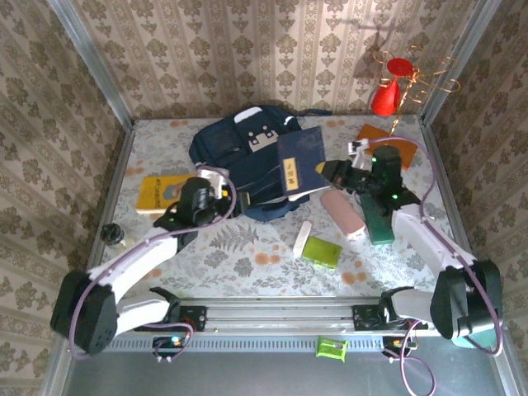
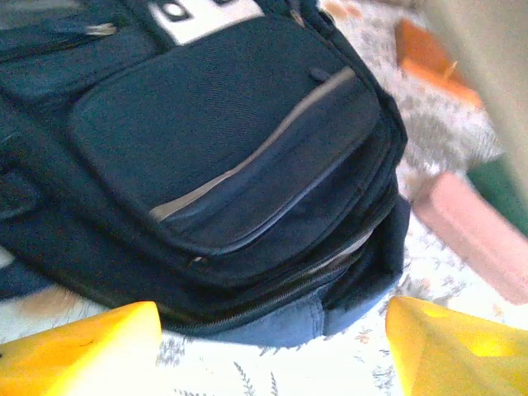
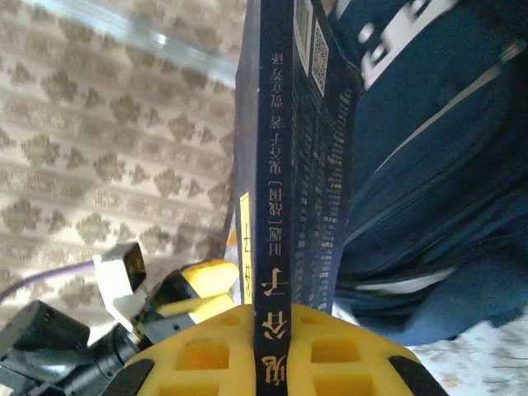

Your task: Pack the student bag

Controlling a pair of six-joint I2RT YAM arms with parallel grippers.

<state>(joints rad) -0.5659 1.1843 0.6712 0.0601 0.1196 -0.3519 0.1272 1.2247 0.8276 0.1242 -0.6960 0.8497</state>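
Clamping, right gripper (image 1: 327, 171): closed on the spine of the navy book (image 1: 297, 163), one yellow finger (image 3: 198, 355) pressed to each side of it.
Navy book: stood on edge, yellow label on the cover, raised at the right side of the student bag (image 1: 243, 153); touching the bag or just clear of it, cannot tell.
Student bag: dark navy, lying flat by the middle of the far edge of the table (image 1: 247, 268), front pocket up, white-grey buckle patch and thin light stripe showing.
Left gripper (image 2: 271, 356): jaws wide apart, nothing between them, low over the table just beside the bag's near left side.
Pink pouch (image 1: 342, 213): flat on the table, right of centre, just beside the bag's near right corner.
Dark green book (image 1: 381, 223): flat under the right arm, toward the right edge.
Orange card (image 1: 381, 132): near the far right corner.
Yellow notebook (image 1: 157, 194): flat near the left edge, left of the bag.
Green block (image 1: 322, 251) and white stick (image 1: 303, 238): side by side, between the pink pouch and the near edge.
Red cone (image 1: 388, 95): at the far right corner, against the wall.
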